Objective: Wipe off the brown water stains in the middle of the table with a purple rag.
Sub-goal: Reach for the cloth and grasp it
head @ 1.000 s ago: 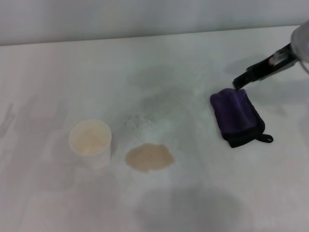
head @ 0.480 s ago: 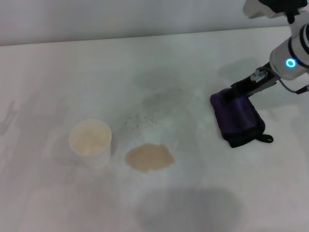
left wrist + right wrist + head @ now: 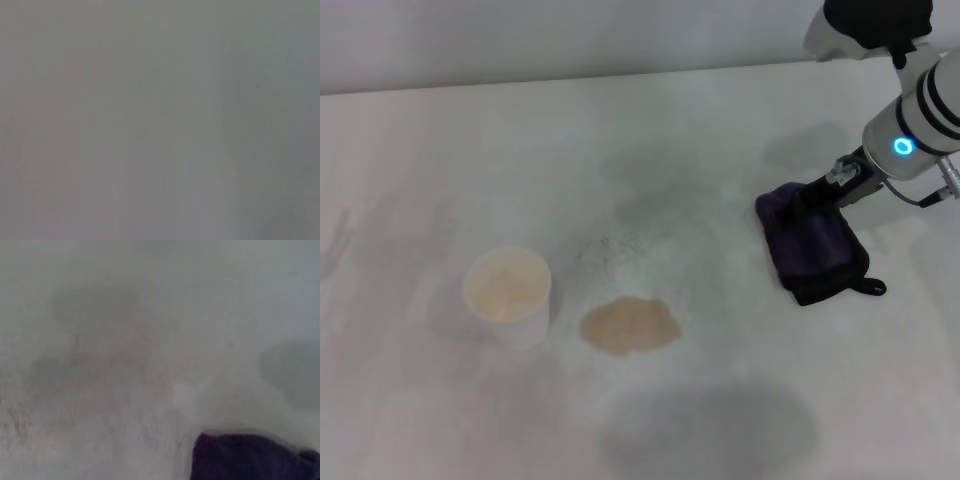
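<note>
The purple rag lies folded on the right side of the white table, its black loop at the near end. My right gripper is down at the rag's far end, touching or just above the cloth. The right wrist view shows a corner of the purple rag on the table. The brown water stains form one tan puddle near the middle, well to the left of the rag. My left gripper is out of view, and its wrist view shows only plain grey.
A paper cup with tan liquid stands just left of the puddle. Faint grey speckled smudges lie behind the puddle. A soft shadow falls on the table near the front.
My right arm has swung in and lowered, bringing its gripper from just behind the rag down onto the rag's far end. The rag, cup and puddle have stayed put.
</note>
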### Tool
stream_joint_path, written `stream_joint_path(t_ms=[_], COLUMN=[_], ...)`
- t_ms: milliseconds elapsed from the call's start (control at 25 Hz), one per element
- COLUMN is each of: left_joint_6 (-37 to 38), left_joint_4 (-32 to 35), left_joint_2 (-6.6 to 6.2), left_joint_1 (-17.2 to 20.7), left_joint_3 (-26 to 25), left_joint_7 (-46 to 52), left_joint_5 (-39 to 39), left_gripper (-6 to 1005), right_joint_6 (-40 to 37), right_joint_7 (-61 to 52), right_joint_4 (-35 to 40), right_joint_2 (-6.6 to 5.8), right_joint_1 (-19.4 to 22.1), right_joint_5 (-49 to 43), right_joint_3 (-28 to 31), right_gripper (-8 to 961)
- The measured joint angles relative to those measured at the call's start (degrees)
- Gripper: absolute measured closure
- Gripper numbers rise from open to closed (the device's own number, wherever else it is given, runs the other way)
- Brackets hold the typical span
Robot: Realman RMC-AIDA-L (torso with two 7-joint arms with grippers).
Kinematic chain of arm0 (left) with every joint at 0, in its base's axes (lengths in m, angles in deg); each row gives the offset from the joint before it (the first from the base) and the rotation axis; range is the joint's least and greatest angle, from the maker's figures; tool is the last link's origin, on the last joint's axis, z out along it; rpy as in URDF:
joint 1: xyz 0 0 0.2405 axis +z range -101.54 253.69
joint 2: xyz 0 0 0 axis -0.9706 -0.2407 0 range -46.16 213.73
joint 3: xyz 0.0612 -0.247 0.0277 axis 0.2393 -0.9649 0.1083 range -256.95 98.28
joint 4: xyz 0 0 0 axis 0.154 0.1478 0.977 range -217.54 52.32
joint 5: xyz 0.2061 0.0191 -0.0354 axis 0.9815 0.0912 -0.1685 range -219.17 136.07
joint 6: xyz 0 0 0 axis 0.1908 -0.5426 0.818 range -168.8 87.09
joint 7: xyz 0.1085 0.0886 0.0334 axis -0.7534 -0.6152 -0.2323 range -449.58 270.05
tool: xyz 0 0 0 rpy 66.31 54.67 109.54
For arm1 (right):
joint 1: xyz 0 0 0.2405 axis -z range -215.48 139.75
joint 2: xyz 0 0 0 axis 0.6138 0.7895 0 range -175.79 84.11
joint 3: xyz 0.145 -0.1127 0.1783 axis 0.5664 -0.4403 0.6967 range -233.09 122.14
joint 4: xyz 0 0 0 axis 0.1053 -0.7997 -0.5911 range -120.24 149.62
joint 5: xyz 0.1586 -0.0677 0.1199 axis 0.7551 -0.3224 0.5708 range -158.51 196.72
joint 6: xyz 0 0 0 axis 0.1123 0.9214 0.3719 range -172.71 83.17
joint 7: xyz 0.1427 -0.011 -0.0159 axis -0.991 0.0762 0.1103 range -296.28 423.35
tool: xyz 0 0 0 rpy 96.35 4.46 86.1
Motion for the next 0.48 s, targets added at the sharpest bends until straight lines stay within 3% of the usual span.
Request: stream_joint_path(t_ms=[360, 480], left_joint_6=[-0.1, -0.1], left_joint_4=[-0.2, -0.6], left_joint_2=[0.15, 0.18], left_joint_1=[0.1, 0.1], left_joint_3=[0.0, 0.1], left_joint_7=[0.0, 0.0], left_joint_5=[0.0, 0.0], left_gripper=[138, 138], right_joint_6=[-0.5, -0.5], right_joint_7=[-2.5, -2.9], right_joint_4=[-2.2, -2.4], right_joint_2=[0.06, 0.05], right_joint_1=[-1.0, -1.1], right_joint_5=[-4.0, -4.2], right_joint_3=[-2.1, -2.2], right_gripper=[172, 218])
